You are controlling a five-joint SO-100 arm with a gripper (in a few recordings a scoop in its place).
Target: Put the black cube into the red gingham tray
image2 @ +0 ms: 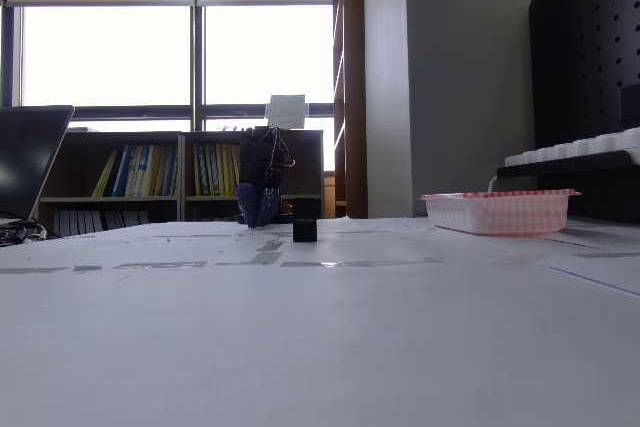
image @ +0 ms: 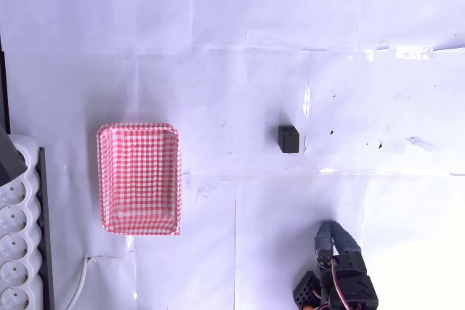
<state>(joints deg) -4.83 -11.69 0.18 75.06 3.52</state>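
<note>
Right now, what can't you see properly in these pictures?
- The arm behind the claw: cut off by the bottom edge, overhead view.
- Whether the claw is open or shut: too small and dark against the bookshelf, fixed view.
- Inside the red gingham tray: hidden by its own rim, fixed view.
- The black cube: too small for detail, fixed view.

The arm behind the hand (image: 333, 236) is cut off by the overhead view's bottom edge.

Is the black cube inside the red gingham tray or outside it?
Outside. The black cube sits on the white table, apart from the red gingham tray.
</note>
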